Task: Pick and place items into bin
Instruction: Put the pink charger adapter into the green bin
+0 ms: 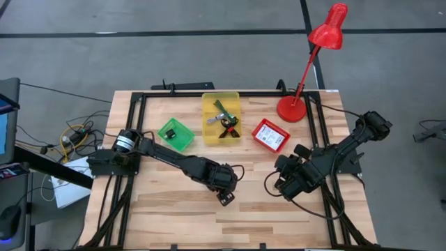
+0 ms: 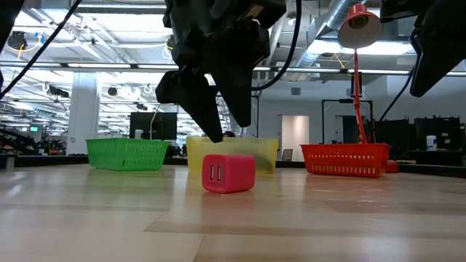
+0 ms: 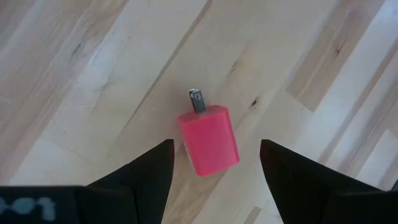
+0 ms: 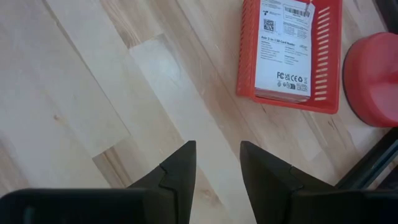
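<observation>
A small red-pink block (image 3: pixel 208 142) with metal prongs lies on its side on the bare wood in the table's near middle; it also shows in the low view as the block (image 2: pixel 228 173). My left gripper (image 3: pixel 216 144) hangs just above it, open, one finger on each side, touching nothing. In the high view the left gripper (image 1: pixel 224 189) hides the block. My right gripper (image 4: pixel 217 144) is open over bare wood to the right of it, shown from above as the right gripper (image 1: pixel 280 185). A white card packet (image 4: pixel 285 50) lies in the red bin (image 4: pixel 333 56). Bundled cables (image 1: pixel 224 120) lie in the yellow bin (image 1: pixel 209 104).
A green bin (image 1: pixel 175 134) stands left of the yellow one, with something small and dark in it. The red desk lamp (image 1: pixel 327 28) has its base (image 1: pixel 291 109) at the far right, beside the red bin (image 1: pixel 270 134). Black frame rails run along the table's edges.
</observation>
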You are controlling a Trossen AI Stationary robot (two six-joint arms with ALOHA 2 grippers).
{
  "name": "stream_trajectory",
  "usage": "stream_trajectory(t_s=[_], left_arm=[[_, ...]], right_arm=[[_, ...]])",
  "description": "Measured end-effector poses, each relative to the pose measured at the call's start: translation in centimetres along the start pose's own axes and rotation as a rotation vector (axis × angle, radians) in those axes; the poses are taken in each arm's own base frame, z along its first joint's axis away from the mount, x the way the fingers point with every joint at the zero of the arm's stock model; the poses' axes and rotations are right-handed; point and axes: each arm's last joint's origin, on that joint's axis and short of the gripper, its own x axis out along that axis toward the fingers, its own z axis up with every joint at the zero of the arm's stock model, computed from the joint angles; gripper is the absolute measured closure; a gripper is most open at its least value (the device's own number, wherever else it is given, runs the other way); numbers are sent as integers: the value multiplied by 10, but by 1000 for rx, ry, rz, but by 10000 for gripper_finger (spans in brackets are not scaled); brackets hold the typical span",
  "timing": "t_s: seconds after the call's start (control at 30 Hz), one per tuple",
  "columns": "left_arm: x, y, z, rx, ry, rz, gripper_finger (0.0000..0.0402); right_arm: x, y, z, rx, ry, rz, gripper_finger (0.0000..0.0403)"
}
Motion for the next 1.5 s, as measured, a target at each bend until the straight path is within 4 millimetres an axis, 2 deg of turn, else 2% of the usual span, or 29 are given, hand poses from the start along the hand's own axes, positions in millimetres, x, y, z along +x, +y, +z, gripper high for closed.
stream_trajectory(t_s=[1.43, 1.5], left_arm=[[-1, -5, -5, 37, -67, 44, 170], [4, -5, -4, 36, -72, 38, 170]], right_arm=[[0, 3, 2, 15, -14, 28, 282], [0, 3, 2, 16, -14, 29, 282]])
